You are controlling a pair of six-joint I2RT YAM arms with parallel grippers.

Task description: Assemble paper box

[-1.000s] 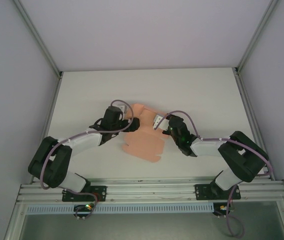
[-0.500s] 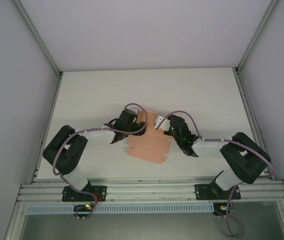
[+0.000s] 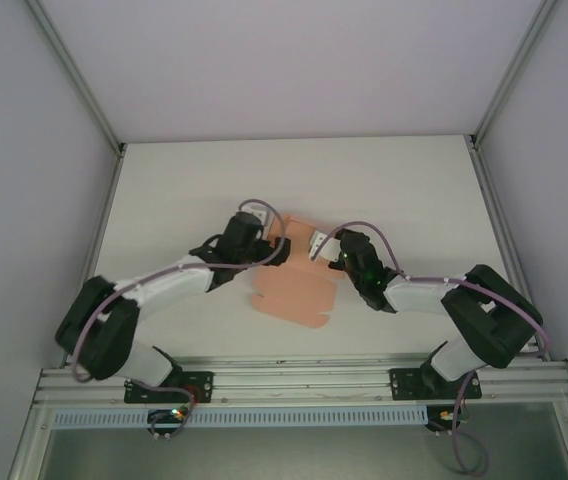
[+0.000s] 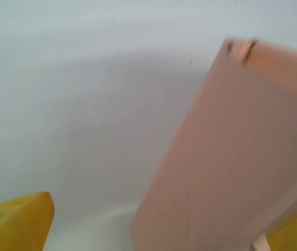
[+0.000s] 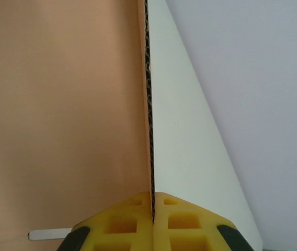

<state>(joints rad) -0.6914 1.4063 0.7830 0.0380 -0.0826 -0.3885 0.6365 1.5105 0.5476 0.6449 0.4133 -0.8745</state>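
Pinches upright flap of salmon-pink thin card sheet (image 3: 299,288) on white desk (image 3: 394,180) in right tool (image 3: 317,245); spreads left tool (image 3: 267,236) wide, empty, alongside.

A white bench (image 3: 384,190) sits inside a little room of plain pale grey walls (image 3: 294,60), with thin silver posts (image 3: 74,75) going up the back corners, a silver rail (image 3: 304,382) along the near edge, and soft, even light everywhere.

Overhead camera looks down; both wrist cameras closely share the paper box (image 3: 294,290).
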